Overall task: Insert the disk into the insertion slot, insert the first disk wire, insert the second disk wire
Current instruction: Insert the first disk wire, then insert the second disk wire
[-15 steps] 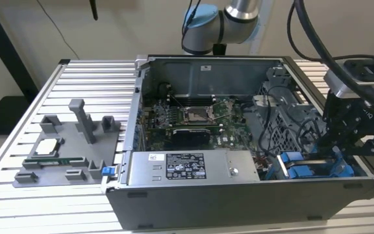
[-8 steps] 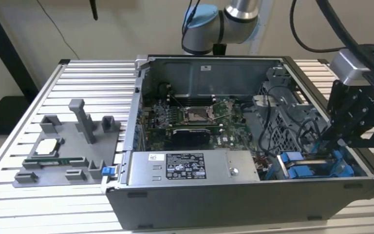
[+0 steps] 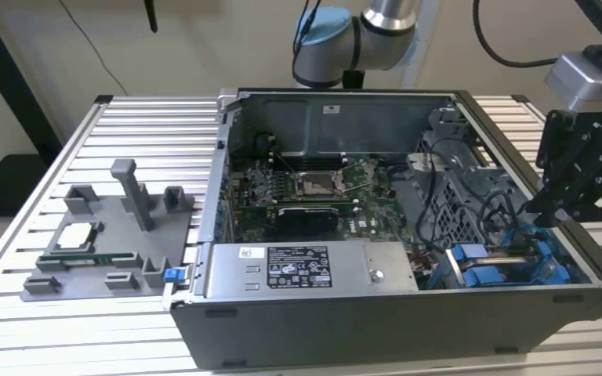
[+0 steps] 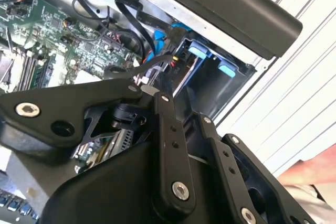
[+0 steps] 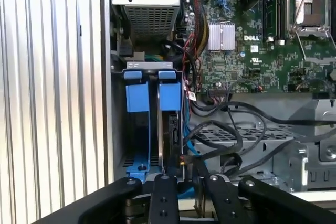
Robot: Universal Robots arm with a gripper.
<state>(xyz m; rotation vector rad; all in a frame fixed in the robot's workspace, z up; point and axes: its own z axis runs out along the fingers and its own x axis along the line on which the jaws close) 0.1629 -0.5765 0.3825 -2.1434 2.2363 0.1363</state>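
Your gripper [image 3: 538, 213], fingers open near the disk wire [image 4: 152, 62] at the disk [image 5: 172, 129], may snag neighbouring cables [image 5: 226, 129] and skew the plug.

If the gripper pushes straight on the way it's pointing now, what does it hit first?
Probably the black wires just ahead of the gripper, beside the disk standing in the insertion slot; depth is unclear.

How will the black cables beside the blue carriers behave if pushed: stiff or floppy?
Probably floppy: the black cables lie in loose curves. They look thin, so they are likely light. One end seems plugged into the board, so they may spring back.
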